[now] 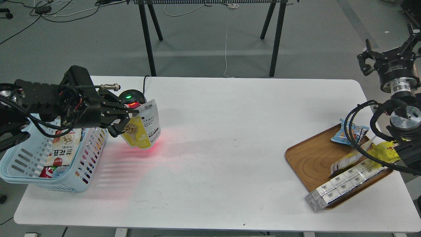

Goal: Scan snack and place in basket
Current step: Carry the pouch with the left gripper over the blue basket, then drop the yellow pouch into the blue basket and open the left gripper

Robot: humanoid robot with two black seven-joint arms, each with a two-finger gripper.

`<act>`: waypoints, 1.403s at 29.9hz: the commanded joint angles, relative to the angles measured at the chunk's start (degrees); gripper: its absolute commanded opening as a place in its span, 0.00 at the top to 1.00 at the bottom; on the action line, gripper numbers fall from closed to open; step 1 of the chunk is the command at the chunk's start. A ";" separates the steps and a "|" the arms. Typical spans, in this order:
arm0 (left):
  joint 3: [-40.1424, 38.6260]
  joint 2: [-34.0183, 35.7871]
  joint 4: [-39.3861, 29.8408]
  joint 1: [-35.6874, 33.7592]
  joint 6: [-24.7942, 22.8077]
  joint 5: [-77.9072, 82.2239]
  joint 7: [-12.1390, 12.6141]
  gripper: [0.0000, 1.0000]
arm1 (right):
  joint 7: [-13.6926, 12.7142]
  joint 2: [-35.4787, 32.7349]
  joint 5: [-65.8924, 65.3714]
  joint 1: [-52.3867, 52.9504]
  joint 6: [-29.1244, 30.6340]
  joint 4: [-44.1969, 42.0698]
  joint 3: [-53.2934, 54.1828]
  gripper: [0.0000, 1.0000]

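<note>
My left gripper (pixel 126 120) is shut on the snack (pixel 143 129), a yellow-and-white pouch with a round bean picture. It holds the pouch in the air in front of the black scanner (pixel 131 98), whose red light falls on the table below. The light blue basket (pixel 74 177) stands just left of the pouch and holds several packets. My right gripper (pixel 388 54) is raised off the table's right edge, its fingers spread apart and empty.
A brown wooden tray (pixel 312 158) at the right holds a blue packet (pixel 350 131), a yellow packet (pixel 384 152) and a long box of white cartons (pixel 342 186). The scanner's cable (pixel 144 84) runs off the table's back edge.
</note>
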 commanded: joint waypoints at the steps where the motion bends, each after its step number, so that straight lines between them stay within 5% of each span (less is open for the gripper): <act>1: -0.27 -0.03 -0.08 0.08 0.08 0.00 -0.02 0.99 | 0.00 0.00 0.00 -0.06 0.02 -0.02 0.01 0.03; 19: -2.28 0.40 -2.09 -1.94 1.04 0.00 -2.39 0.99 | 0.00 -0.18 0.00 -0.06 0.02 -0.02 0.10 0.03; 26: -4.67 11.64 -7.19 -1.42 5.61 0.00 -6.23 0.99 | 0.00 -0.70 0.00 -0.50 0.02 -0.02 0.19 0.03; 42: 2.71 32.13 -2.20 -1.07 21.52 0.00 -6.23 0.98 | 0.00 0.00 0.00 -0.50 0.02 0.07 0.10 0.03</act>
